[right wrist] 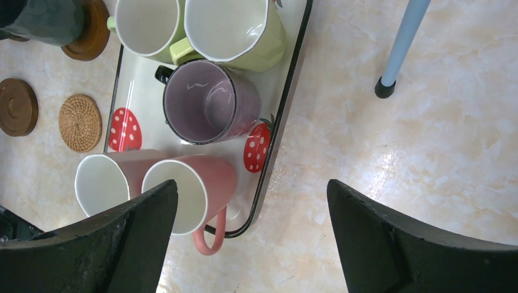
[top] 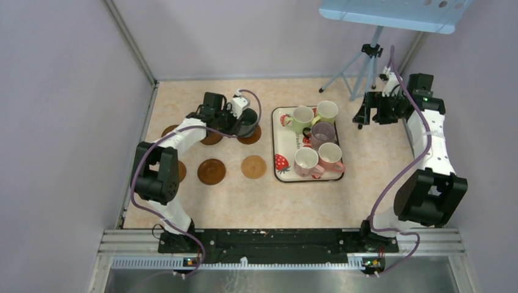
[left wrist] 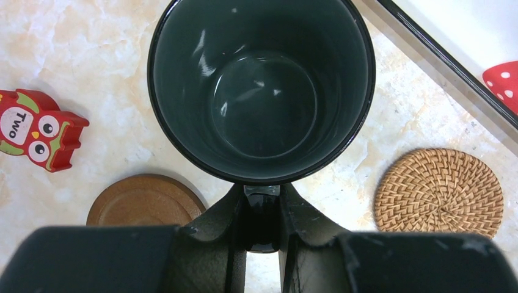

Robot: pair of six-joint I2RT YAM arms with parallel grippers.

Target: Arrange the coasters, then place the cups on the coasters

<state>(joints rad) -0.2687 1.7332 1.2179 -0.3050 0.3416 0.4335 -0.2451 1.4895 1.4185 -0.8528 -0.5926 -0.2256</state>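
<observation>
While your left gripper [left wrist: 262, 198] pinched the handle of the dark green mug [left wrist: 262, 85], fingers pressed close on it, that mug stood over a dark brown coaster [top: 250, 138] at the far right of the coaster group; whether it touched, you could not tell. Nearer you lay another brown coaster [top: 211, 171], then the tan woven coaster [top: 253, 166] to its right. Next came the strawberry tray [top: 284, 141], holding two yellow-green mugs [top: 302, 118], a purple mug [top: 322, 133] and two pink mugs [top: 331, 155]. Beyond the tray, your right gripper [right wrist: 251, 186] hung spread wide, empty.
</observation>
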